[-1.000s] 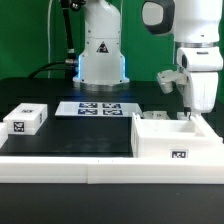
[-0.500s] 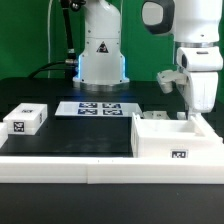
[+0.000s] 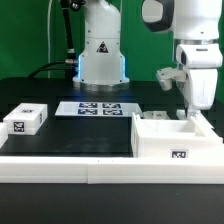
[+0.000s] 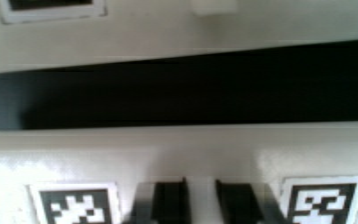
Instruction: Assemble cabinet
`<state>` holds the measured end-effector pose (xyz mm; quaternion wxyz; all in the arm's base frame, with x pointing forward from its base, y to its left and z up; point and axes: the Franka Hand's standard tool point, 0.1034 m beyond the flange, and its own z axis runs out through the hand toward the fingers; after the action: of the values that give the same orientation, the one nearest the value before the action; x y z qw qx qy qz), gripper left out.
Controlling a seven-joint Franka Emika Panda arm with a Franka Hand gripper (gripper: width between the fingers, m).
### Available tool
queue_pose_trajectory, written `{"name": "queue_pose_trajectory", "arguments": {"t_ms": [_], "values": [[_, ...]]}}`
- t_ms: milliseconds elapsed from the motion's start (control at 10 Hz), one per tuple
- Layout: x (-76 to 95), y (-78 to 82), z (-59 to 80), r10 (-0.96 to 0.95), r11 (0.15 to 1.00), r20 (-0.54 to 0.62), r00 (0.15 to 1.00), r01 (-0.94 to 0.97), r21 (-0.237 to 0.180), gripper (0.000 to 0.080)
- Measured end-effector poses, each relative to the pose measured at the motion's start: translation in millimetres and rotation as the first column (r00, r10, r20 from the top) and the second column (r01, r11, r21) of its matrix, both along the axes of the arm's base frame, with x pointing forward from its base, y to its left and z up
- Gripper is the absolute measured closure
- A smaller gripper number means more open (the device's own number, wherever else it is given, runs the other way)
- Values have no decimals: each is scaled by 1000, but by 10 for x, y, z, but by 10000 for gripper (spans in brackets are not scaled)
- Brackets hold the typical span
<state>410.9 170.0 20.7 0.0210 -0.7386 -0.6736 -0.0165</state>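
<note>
The cabinet box [image 3: 175, 142] is the large white open-topped piece at the exterior view's right, with a tag on its near wall. My gripper [image 3: 188, 116] reaches down onto a separate white tagged piece behind its far right corner. In the wrist view the two dark fingers [image 4: 169, 202] stand close together, with a thin white strip of that separate piece [image 4: 176, 155] between them and a tag on either side. A small white tagged slab [image 3: 25, 121] lies at the exterior view's left, far from the gripper.
The marker board [image 3: 98, 108] lies flat at the back centre in front of the arm's base [image 3: 101, 60]. A long low white rail [image 3: 70, 166] runs along the table's front edge. Another white tagged surface [image 4: 87, 35] shows beyond a black strip of table in the wrist view.
The gripper's hand sits at the same height as before. The box, the slab and the marker board have not visibly moved.
</note>
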Motion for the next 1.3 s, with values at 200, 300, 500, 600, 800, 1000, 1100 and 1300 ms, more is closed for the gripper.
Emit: {"name": "queue_pose_trajectory", "arguments": {"t_ms": [200,300,500,600,800,1000,1100,1300], "values": [[47,-156,211,8,1000,5,1000,-8,-27,729],[101,-278,300,6,999,10,1000,-6,-36,729],[192,-533,362,20,999,14,1000,-19,-43,729],[215,-619,361,12,999,14,1000,-11,-43,729],[210,-615,354,4,999,12,1000,-3,-43,729],[246,-602,339,3,999,13,1000,-3,-40,729],[283,-592,346,3,999,18,1000,-2,-39,729],[366,-574,365,2,999,27,1000,-1,-36,729]]}}
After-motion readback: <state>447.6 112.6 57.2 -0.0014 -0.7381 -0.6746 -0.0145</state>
